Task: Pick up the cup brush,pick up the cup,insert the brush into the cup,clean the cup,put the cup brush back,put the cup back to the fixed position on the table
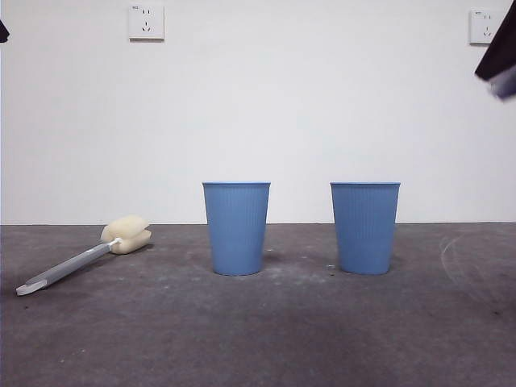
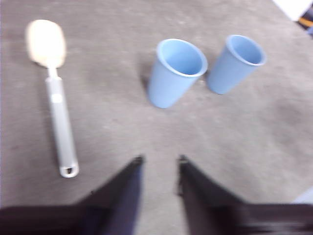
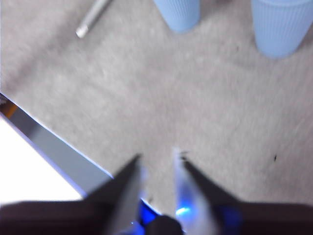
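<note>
The cup brush (image 1: 81, 260) lies flat on the table (image 1: 266, 330) at the left, its cream sponge head pointing toward the back wall. Two alike blue cups stand upright and apart: one in the middle (image 1: 236, 228) and one to its right (image 1: 365, 227). In the left wrist view, the left gripper (image 2: 160, 164) hovers open over bare table, short of the brush (image 2: 55, 98) and both cups (image 2: 176, 73) (image 2: 236, 63). The right gripper (image 3: 157, 159) is also open and holds nothing, with the cups (image 3: 178, 14) (image 3: 282, 27) and the brush handle's end (image 3: 93, 19) farther off.
A white wall with two sockets (image 1: 146, 22) closes the back. The table's edge (image 3: 58, 147) runs close to the right gripper. Black arm tips show at the top corners (image 1: 500, 56) (image 1: 3, 32) of the front view.
</note>
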Robot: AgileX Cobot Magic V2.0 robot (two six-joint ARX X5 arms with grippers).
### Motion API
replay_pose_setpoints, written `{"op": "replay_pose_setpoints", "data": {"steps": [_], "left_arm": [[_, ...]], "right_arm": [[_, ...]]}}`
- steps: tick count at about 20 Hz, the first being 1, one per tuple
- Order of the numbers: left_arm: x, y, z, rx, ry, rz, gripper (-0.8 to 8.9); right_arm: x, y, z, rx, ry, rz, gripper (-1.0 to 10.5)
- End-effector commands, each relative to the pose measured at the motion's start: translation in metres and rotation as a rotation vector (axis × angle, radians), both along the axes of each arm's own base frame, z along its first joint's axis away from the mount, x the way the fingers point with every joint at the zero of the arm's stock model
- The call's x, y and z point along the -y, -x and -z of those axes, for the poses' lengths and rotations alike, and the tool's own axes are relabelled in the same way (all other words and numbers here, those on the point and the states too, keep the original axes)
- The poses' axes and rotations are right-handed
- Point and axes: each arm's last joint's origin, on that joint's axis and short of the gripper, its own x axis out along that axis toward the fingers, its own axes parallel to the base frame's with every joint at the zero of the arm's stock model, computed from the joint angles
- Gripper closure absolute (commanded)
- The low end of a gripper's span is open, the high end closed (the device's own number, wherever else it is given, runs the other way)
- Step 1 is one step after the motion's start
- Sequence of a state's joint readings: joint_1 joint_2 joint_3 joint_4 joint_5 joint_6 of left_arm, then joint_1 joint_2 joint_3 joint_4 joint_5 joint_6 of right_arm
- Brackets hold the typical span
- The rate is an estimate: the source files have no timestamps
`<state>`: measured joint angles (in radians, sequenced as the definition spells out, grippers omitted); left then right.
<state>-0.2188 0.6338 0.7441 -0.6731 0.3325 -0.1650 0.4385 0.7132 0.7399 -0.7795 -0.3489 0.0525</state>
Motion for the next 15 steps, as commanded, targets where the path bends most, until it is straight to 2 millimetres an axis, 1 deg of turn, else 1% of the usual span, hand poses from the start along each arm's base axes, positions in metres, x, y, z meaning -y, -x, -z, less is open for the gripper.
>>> {"op": "replay_pose_setpoints", "data": {"steps": [1,5,15], "left_arm": [[0.001,0.0,0.001,0.007,0.0,0.02,8.2],[0.001,-0.001,0.002,0.005,-0.001,0.019,8.18],[0.003,-0.009,0.007,-0.041,-0.01,0.02,8.18]], "right_arm": [[0.0,0.0,-0.011,0.035,-0.01,-0.011,9.6],[0.001,0.001,-0.022,0.054,-0.021,-0.002,9.5],[0.001,0.001,-0.023,0.065,-0.015,0.01,9.5]]}}
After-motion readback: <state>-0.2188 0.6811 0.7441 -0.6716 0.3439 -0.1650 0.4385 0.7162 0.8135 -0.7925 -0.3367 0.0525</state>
